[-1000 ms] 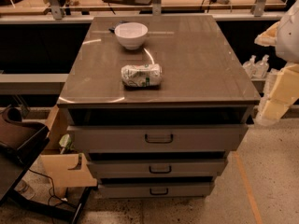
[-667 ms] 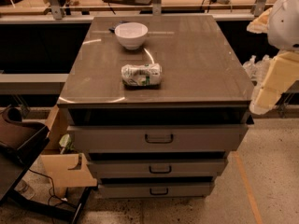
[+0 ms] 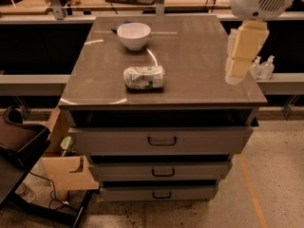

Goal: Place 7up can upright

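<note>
The 7up can point(image 3: 144, 77) lies on the cabinet's point(image 3: 199, 42) middle, the bowl point(image 3: 133, 35) at its back. The gripper point(image 3: 236, 73) hangs over its right edge.

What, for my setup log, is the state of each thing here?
7up can: lying on its side, not upright.
Bowl: upright, behind the can.
Gripper: in the air at right, apart from the can.
Drawers: cannot tell if fully shut.

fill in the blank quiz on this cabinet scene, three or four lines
The 7up can lies on its ____ on the cabinet top.
The ____ bowl stands behind it, upright.
The gripper hangs near the top's ____ edge in the view, apart from the can.
Below are ____ drawers.
Missing: side; white; right; three.
</note>
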`<state>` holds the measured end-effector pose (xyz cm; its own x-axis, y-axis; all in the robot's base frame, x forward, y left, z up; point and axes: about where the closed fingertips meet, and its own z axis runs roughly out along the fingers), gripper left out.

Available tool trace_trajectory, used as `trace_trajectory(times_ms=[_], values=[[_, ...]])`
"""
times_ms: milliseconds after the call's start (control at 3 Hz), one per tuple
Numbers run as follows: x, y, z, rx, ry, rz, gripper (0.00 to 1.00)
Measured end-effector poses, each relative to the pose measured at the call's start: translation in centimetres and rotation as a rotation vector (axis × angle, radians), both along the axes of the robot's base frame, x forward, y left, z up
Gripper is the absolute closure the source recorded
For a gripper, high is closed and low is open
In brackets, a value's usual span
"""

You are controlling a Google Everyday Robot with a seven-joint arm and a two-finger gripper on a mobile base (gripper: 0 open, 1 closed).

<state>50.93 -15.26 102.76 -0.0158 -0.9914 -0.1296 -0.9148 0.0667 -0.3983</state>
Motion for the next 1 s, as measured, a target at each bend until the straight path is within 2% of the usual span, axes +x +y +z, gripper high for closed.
trace_trajectory(times_ms=[333, 667, 1000], values=[[2.2, 2.9, -0.1, -0.074, -0.009, 0.004, 0.0], [5.5, 9.8, -3.5, -0.157, -0.02, -0.027, 0.0], [5.5, 9.8, -3.5, -0.157, -0.02, -0.027, 0.0]])
